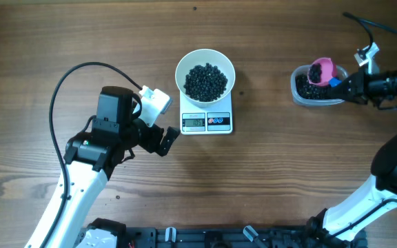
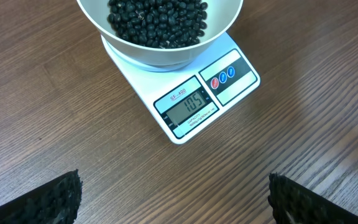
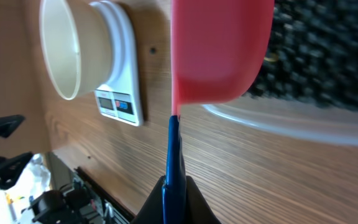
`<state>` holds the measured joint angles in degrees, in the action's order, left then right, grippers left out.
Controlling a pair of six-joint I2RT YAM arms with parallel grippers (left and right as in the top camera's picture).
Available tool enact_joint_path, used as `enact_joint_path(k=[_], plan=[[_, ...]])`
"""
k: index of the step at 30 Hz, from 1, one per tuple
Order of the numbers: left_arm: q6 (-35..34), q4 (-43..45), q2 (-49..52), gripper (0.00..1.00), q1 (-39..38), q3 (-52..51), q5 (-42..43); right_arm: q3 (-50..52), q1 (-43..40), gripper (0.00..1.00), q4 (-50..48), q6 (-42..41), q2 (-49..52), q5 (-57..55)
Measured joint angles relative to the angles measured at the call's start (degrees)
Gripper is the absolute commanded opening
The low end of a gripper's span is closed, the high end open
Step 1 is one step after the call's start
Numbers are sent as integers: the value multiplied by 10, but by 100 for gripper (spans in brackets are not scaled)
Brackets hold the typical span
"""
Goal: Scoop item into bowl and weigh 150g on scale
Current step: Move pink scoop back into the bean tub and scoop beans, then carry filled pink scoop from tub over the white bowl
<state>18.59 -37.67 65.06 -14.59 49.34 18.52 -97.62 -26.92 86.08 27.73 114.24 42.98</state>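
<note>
The white bowl (image 1: 205,76) sits on the scale (image 1: 206,121) at the table's middle and holds a heap of black beans (image 1: 206,81). The scale's display (image 2: 188,106) is lit. My left gripper (image 1: 163,140) rests open just left of the scale, its fingertips (image 2: 61,196) wide apart over bare wood. At the far right my right gripper (image 1: 343,84) is shut on the blue handle (image 3: 173,162) of a pink scoop (image 1: 320,69). The scoop carries beans and hangs over the clear tub (image 1: 316,91), which holds more beans (image 3: 319,56).
A black cable (image 1: 81,72) loops over the left side of the table. The right arm's white base link (image 1: 371,200) stands at the lower right. A black rail (image 1: 219,238) runs along the front edge.
</note>
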Motion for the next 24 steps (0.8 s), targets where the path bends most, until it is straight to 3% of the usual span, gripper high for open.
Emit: enact_joint_path(k=[12, 24], plan=[[0, 0, 0, 100, 0, 0, 0, 0, 68, 4, -2, 6, -1, 66], [0, 0, 0, 100, 0, 0, 0, 0, 230, 4, -85, -74, -1, 89]])
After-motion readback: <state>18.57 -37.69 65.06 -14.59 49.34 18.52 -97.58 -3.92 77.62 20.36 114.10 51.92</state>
